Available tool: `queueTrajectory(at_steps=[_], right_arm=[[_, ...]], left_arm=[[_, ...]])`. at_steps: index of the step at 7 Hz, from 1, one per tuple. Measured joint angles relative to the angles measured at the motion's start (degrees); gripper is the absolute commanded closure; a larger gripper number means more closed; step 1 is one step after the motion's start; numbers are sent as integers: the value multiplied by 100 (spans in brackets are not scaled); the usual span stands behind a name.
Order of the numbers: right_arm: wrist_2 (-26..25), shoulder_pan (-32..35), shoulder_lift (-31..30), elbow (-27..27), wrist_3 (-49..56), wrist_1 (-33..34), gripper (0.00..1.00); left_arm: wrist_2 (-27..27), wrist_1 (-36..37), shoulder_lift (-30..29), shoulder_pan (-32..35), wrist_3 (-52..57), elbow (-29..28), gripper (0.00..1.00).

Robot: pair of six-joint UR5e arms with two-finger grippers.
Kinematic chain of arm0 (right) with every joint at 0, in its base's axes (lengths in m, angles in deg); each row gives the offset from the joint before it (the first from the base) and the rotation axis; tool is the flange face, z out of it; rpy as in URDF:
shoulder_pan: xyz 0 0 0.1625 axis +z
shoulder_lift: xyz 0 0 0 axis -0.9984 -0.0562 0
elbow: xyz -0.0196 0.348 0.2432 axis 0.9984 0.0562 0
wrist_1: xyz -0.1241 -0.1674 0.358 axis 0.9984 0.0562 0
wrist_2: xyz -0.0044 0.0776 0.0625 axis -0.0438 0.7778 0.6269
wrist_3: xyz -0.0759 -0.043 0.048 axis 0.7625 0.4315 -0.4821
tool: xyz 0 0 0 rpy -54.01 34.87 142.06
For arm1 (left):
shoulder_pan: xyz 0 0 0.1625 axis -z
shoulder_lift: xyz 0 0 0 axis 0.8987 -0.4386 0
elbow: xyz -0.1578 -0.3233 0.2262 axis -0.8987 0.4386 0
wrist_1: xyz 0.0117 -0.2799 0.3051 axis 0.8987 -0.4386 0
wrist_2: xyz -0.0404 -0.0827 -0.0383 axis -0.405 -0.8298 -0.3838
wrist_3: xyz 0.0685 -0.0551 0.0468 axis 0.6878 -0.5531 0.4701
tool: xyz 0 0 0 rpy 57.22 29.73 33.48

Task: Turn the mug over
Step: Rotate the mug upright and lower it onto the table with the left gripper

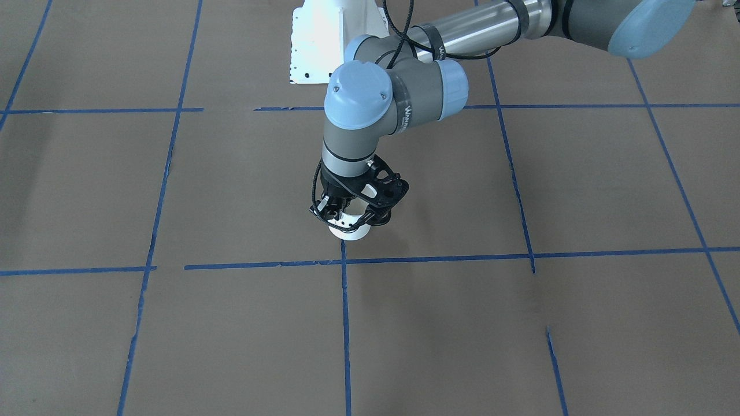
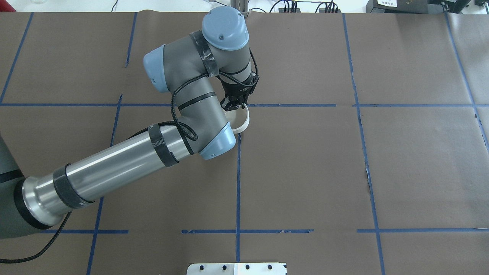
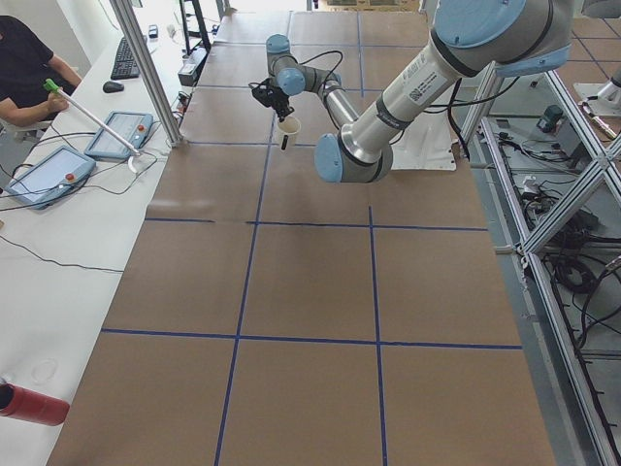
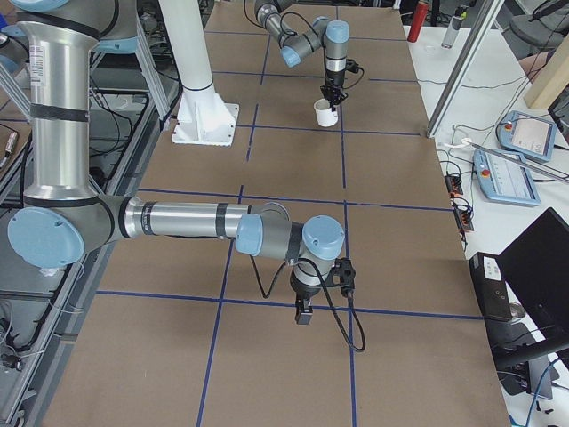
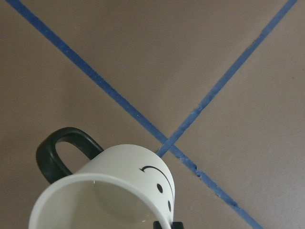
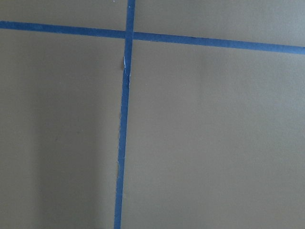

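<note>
Item: mug [image 2: 241, 121]. Small, white and cylindrical, with a cream-white interior. The black loop handle [image 5: 55, 152] and the drawn smiley face [image 5: 159, 183] both show in the left wrist view. It is carried mouth upward and slightly tilted, and the open rim is visible from overhead. It is held just beside a crossing of the blue tape lines [image 2: 238, 183], in the far middle part of the table [image 2: 305, 172] as seen from behind the robot. Whether its base touches the paper cannot be told.

Item: left gripper [image 2: 233, 104]. It points downward over the mug, its fingers pinching the rim wall on the side that bears the face. Two black fingertips show at the rim in the wrist view. The left arm reaches across from its own side, with the wrist bent above the mug.

Item: right gripper [image 4: 302, 313]. It hangs pointing down over the table, near a tape line and well apart from the mug. It appears only in the side view from the robot's right — whether its fingers are spread or together cannot be told. Its wrist camera shows only brown paper and a tape crossing.

Item: table surface. Brown paper divided into a grid by blue tape, which is torn or gapped in places.

Item: white mounting plate [image 1: 335, 40]. Bolted at the robot's edge of the table, behind the mug in the front-facing view.

Item: operator [image 3: 24, 68]. Seated at the white side bench, partly in frame.
</note>
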Motion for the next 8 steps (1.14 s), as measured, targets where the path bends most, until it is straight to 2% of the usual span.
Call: queueTrajectory(at_steps=[3,7,8], right_arm=[[0,0,0,0,0,0,0],[0,0,0,0,0,0,0],[0,0,0,0,0,0,0]], left_arm=[[-479,171,-115,-46,-293,-267,100],[-531,123,-116,-217,-310,-297,100],[-517,121,-109,-253,-310,-303,97]])
